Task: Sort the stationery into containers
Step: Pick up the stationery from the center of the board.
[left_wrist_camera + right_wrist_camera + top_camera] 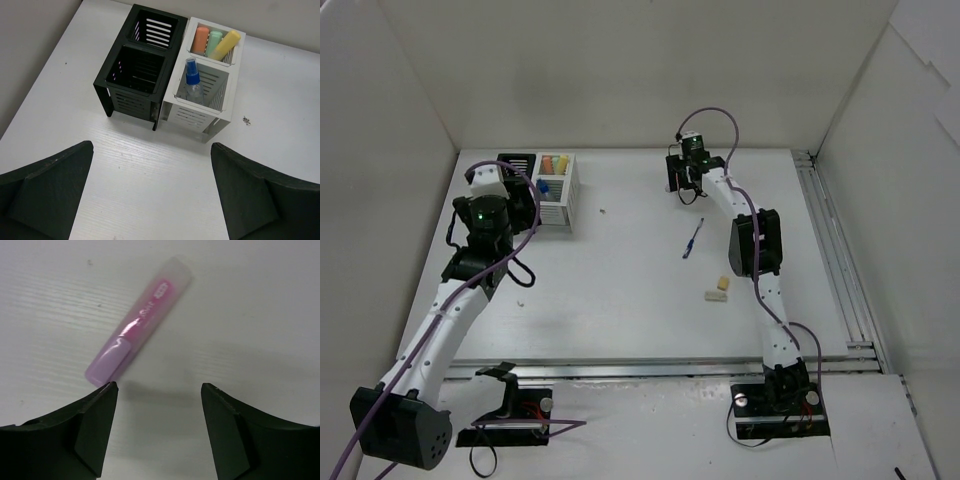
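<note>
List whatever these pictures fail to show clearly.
- Top view: the pink highlighter is hidden beneath the right end effector.
- Top view: the left arm covers most of the black organizer.
- Top view: the speck near the white organizer is too small to identify.
- Right wrist: the pink highlighter's print is blurred and unreadable.

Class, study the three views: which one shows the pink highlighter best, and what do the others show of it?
The right wrist view: the pink highlighter lies close up on the table, just ahead of the open right claw. In the top external view that claw hides it; the left wrist view does not include it.
</note>
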`<move>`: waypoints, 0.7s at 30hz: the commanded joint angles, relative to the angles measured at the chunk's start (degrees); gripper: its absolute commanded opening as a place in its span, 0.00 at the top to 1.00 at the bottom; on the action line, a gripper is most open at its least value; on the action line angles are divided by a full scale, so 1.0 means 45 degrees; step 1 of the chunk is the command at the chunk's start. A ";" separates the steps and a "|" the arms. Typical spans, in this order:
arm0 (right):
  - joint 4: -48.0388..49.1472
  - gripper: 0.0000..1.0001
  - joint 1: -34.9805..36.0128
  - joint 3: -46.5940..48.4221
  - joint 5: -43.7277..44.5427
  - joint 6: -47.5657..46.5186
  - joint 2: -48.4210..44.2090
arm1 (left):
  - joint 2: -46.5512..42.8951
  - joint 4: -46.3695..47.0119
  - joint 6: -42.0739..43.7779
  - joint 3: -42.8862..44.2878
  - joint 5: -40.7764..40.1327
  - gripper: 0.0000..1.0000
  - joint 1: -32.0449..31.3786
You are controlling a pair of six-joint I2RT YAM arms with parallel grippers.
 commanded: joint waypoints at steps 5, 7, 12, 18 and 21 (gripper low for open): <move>-0.0192 0.25 -0.0046 0.1424 0.0224 0.2156 0.0180 | -0.0068 0.0746 0.0270 -0.0094 -0.0179 0.00 0.0071; -0.0135 0.25 0.0032 0.1777 -0.0460 0.2700 0.0396 | -0.0107 0.0765 0.0328 -0.0113 -0.0219 0.00 0.0071; 0.0294 0.25 0.0461 0.2131 0.0587 0.4066 0.0202 | -0.0244 0.0901 0.0387 -0.0289 -0.0140 0.00 0.0188; 0.0999 0.18 0.1008 0.1507 0.3396 0.6196 -0.0053 | -0.0049 0.0941 0.0407 -0.0250 0.0191 0.00 0.0305; 0.0999 0.18 0.1243 0.1311 0.4849 0.6862 -0.0014 | -0.0107 0.0883 0.0368 -0.0172 0.0328 0.00 0.0442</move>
